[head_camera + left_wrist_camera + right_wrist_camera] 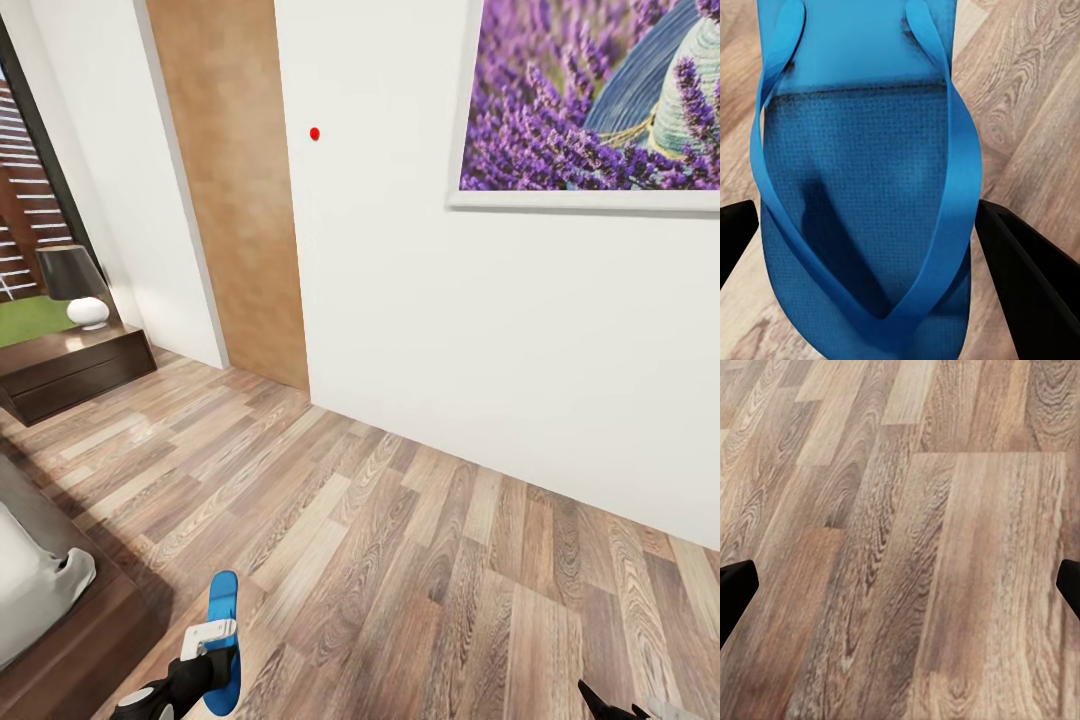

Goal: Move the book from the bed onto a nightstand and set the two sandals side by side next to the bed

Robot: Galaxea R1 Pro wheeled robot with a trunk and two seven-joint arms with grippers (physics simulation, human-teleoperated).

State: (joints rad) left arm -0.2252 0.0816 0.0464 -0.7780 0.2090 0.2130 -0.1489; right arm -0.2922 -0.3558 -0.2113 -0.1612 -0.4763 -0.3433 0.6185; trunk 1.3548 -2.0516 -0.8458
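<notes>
Your left gripper (205, 655): black body, white block near its tip. Your right gripper (610, 708): black pointed fingertips, pale grey part behind. Wrist views: plain black fingers (1031, 277).

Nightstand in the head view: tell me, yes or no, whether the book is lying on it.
No. The nightstand carries a lamp with a dark shade, and no book.

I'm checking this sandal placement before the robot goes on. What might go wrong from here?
1. The left gripper has its fingers on either side of the blue sandal; whether they clamp it is unclear, so it may slip or drop.
2. The sandal sits close to the bed's dark platform base; lowering it could knock that edge.
3. No second sandal is visible beside it on the floor, so the pair may end up apart.
</notes>
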